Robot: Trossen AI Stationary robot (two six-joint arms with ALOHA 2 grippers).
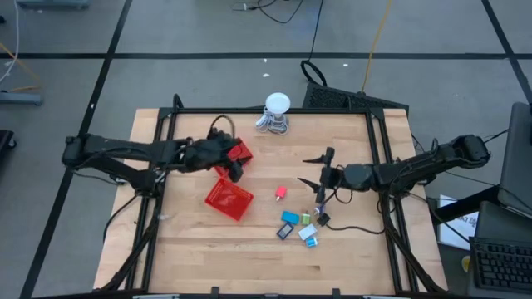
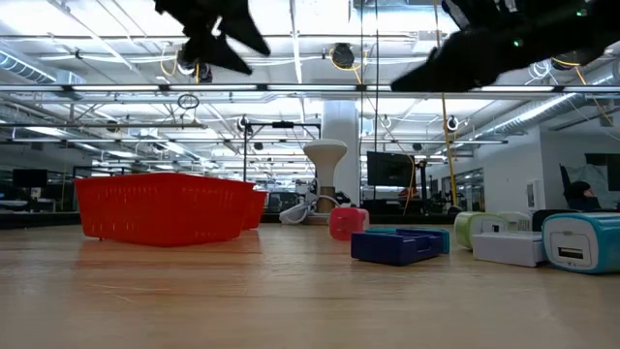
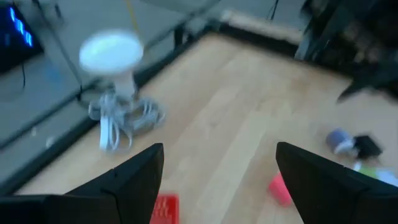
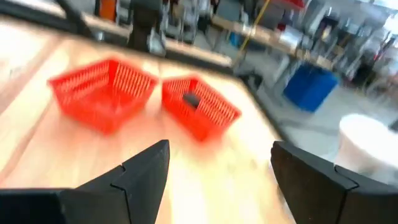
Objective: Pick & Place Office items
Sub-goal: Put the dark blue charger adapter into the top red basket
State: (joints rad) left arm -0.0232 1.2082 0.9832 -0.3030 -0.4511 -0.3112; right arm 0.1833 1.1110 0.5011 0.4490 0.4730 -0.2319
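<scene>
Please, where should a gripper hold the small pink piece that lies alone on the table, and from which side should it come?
Probably from straight above, closing on its two longer sides. The pink piece lies apart from the other pieces on bare table, so the fingers have room on every side. The right gripper is nearer; the left gripper is above the baskets.

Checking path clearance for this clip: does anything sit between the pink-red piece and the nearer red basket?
Nothing visible does. In the high view the pink-red piece lies alone on bare table, and only open wood separates it from the nearer red basket. The other office items cluster on the far side from the basket.
</scene>
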